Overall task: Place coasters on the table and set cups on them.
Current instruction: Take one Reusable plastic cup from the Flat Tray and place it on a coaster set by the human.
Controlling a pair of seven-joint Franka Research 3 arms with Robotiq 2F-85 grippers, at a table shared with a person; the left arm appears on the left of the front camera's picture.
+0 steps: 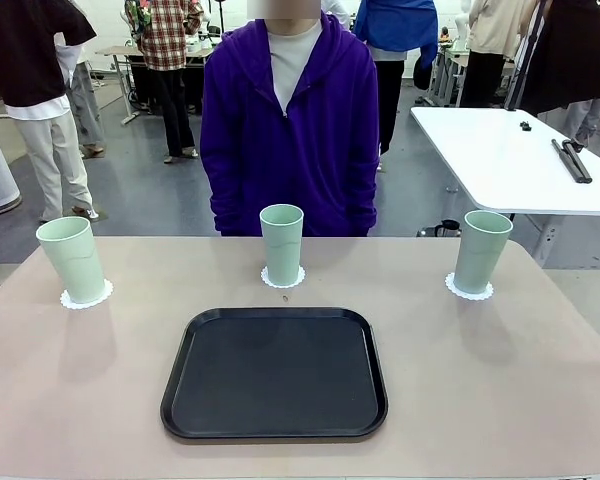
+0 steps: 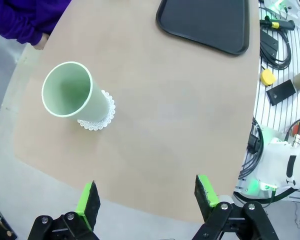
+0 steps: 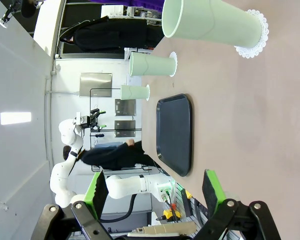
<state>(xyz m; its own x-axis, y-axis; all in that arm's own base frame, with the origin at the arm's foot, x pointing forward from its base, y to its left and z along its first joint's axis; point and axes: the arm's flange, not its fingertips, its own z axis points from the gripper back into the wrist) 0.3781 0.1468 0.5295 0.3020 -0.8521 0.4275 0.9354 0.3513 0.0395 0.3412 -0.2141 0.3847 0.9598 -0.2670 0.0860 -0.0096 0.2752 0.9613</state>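
Basically done: all three cups (image 1: 281, 243) sit on coasters (image 1: 86, 297) on the desk (image 1: 500, 380); left tool (image 2: 147, 196) and right tool (image 3: 155, 192) wide, empty.

Grey floor (image 1: 150, 195), white table (image 1: 510, 160) at right, people standing behind, bright light

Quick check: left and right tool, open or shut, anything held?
Left tool: open, holding nothing, above the table edge.
Right tool: open, holding nothing.
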